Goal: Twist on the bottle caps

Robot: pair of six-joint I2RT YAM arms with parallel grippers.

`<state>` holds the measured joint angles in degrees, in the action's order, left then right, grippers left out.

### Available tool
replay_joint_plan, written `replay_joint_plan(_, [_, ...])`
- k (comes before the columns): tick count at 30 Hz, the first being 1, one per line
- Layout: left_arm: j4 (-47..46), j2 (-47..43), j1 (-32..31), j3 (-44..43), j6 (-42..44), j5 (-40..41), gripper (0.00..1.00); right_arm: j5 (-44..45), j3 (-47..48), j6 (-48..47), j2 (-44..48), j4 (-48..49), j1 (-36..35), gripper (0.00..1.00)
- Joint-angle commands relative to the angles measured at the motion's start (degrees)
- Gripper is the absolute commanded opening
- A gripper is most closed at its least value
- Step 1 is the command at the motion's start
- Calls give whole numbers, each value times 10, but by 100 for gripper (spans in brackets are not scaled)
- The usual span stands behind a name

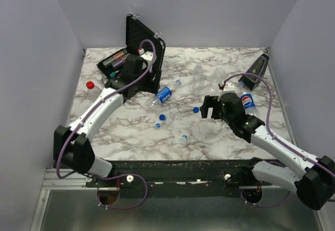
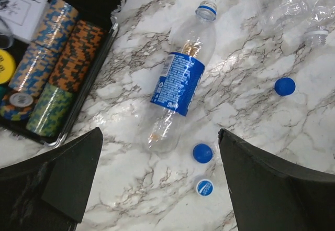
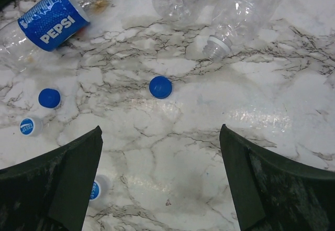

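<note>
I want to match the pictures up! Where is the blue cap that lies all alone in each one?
Top external: the lone blue cap sits near the middle of the picture, a little to the right.
Left wrist: the cap is on the right side, in the upper half.
Right wrist: the cap is near the middle, slightly high.
Shared landmark: the lying blue-label bottle, to the cap's left in all three.
</note>
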<state>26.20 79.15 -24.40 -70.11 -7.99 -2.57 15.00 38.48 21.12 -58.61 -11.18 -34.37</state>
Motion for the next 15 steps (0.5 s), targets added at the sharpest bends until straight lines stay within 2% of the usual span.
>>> replay_joint_plan(1, [34,109,-6,-67,3,-61,99,-41,-26,15,-1,41,5,100])
replay_joint_plan(5, [70,225,-9,-168,17,-68,99,-60,-46,16,13,59,5,100])
replay_joint_plan(11, [104,344,-13,-300,95,-79,99,-62,-76,7,38,81,5,99])
replay_joint_plan(15, [148,419,-13,-380,126,-102,92,-60,-83,3,45,88,5,99])
